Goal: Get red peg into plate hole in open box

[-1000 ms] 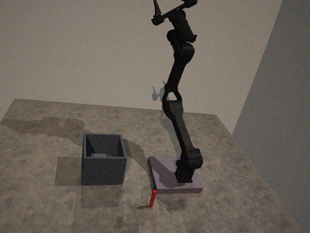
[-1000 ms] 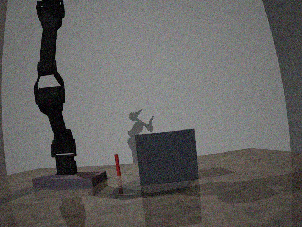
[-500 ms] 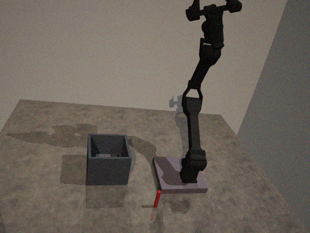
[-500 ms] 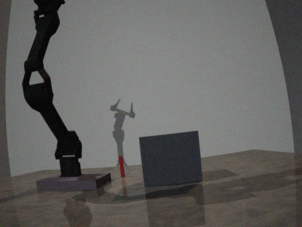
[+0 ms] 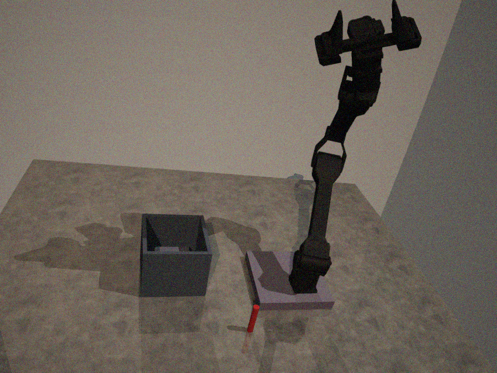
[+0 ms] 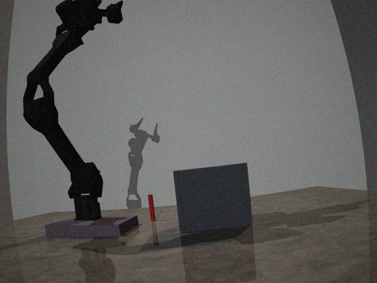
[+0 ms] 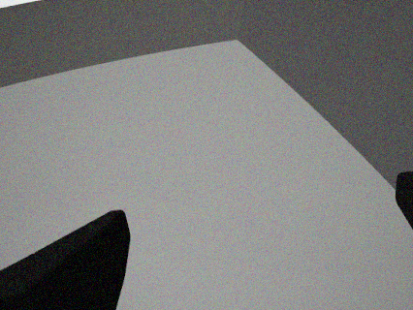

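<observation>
dim brownish light, tiny speckles all over, soft dark shadows, faint shiny reflections on the tabletop (image 5: 100, 333) (image 6: 289, 258), arm (image 5: 321, 200) (image 6: 63, 146) nearly black

No readable text, label, brand, number or sign in any view.
</observation>
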